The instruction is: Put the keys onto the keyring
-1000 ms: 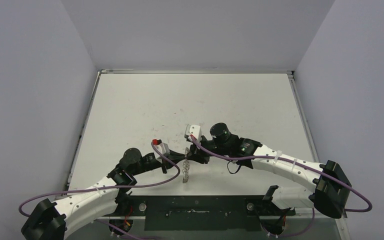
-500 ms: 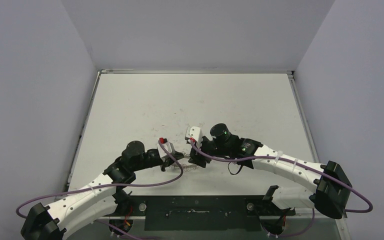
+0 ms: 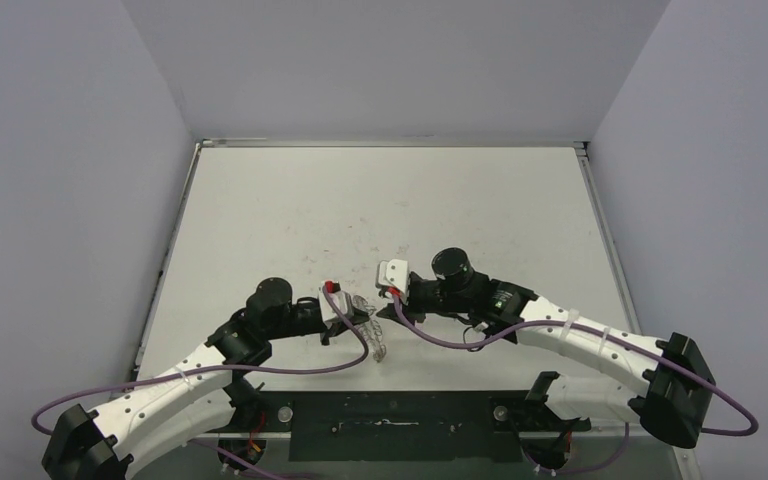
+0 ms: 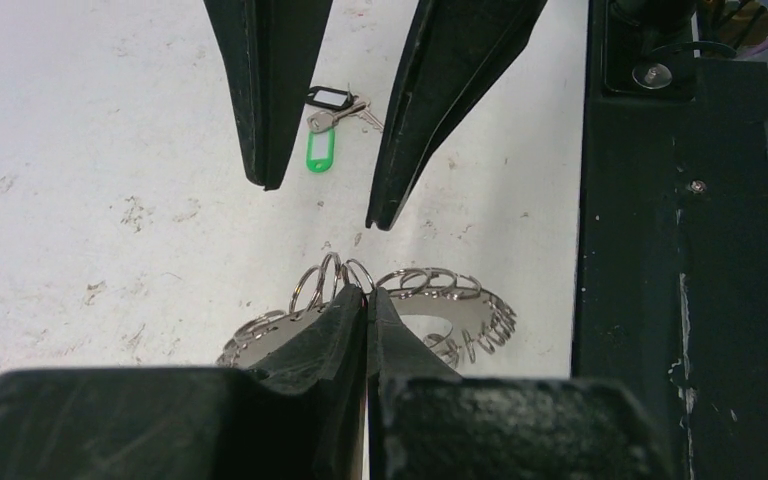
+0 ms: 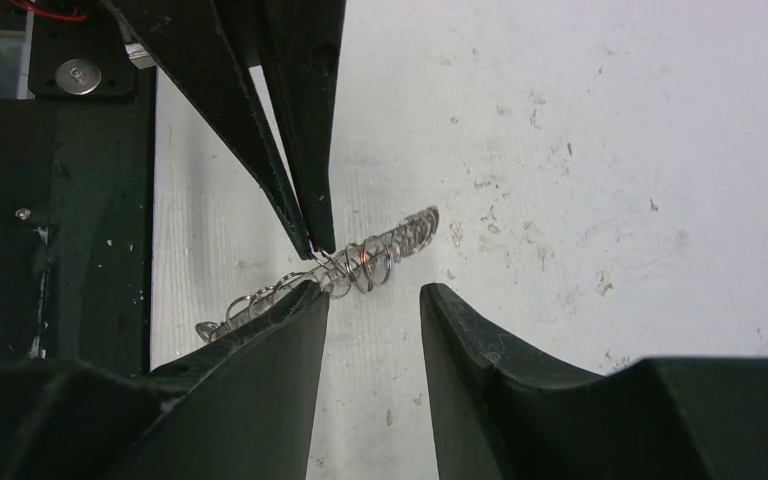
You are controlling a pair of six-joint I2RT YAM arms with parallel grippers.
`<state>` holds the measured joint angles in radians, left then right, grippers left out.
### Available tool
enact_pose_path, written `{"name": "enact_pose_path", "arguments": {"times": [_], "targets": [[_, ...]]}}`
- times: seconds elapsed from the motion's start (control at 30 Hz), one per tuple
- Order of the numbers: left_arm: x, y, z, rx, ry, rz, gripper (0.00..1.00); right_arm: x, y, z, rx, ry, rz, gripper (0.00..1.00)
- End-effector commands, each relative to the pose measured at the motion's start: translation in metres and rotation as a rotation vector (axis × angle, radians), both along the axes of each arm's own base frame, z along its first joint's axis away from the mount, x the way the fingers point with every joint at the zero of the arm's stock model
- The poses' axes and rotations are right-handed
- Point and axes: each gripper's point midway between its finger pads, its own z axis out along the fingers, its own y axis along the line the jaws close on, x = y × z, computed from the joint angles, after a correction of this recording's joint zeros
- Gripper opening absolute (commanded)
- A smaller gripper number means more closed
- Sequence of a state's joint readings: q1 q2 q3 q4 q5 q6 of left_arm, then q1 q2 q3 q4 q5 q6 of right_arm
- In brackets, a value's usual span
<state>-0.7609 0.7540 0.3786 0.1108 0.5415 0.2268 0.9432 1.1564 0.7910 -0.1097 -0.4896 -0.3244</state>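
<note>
Near edge of bench [image 3: 290, 210]: left fingers [image 4: 340, 330] grasping keyring [image 4: 438, 283]; right fingers [image 5: 490, 350] hovering released beside it; keys [image 4: 320, 150] lying apart.

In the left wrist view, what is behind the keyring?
Behind the keyring stands the right gripper, its fingers open; farther back, between them, the keys lie on the table. The left gripper covers the keyring's near part.

Colours: silver on white.
Keys [image 4: 324, 121] are showing a silvery blade, a bright green tag and a black tag; keyring [image 4: 428, 284] is glinting silver; table [image 4: 110, 150] is reading white, flecked with dark scuffs; cables [image 3: 260, 371] are running purple.
</note>
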Motion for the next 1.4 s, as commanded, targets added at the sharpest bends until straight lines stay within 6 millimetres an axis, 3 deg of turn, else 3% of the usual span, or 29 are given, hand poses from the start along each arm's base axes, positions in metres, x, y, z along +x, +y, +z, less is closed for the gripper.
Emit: {"name": "enact_pose_path", "arguments": {"times": [0.0, 0.23, 0.53, 0.63, 0.77, 0.83, 1.1, 1.2, 1.37], "targets": [[-0.001, -0.009, 0.031, -0.072, -0.071, -0.044, 0.0, -0.007, 0.011, 0.018, 0.079, -0.113, 0.12, 0.4], [-0.002, -0.009, 0.035, -0.097, -0.075, -0.04, 0.0, -0.016, 0.018, 0.001, 0.054, -0.094, 0.216, 0.36], [-0.002, -0.008, 0.034, -0.099, -0.072, -0.033, 0.0, -0.022, 0.023, 0.004, 0.074, -0.093, 0.259, 0.25], [-0.002, -0.008, 0.035, -0.1, -0.074, -0.034, 0.0, -0.01, 0.017, -0.001, 0.035, -0.098, 0.178, 0.25], [-0.003, -0.008, 0.035, -0.102, -0.075, -0.035, 0.0, 0.023, -0.004, -0.015, -0.06, -0.111, -0.061, 0.27], [-0.003, -0.008, 0.034, -0.102, -0.076, -0.035, 0.0, 0.028, -0.011, -0.018, -0.08, -0.119, -0.098, 0.28], [-0.003, -0.006, 0.034, -0.105, -0.08, -0.031, 0.0, -0.008, 0.001, -0.012, 0.038, -0.085, 0.08, 0.26], [-0.004, -0.007, 0.035, -0.109, -0.081, -0.034, 0.0, -0.014, 0.006, -0.009, 0.066, -0.074, 0.122, 0.17], [-0.004, -0.007, 0.035, -0.111, -0.083, -0.036, 0.0, -0.009, 0.016, -0.017, 0.039, -0.053, 0.12, 0.01]]}}
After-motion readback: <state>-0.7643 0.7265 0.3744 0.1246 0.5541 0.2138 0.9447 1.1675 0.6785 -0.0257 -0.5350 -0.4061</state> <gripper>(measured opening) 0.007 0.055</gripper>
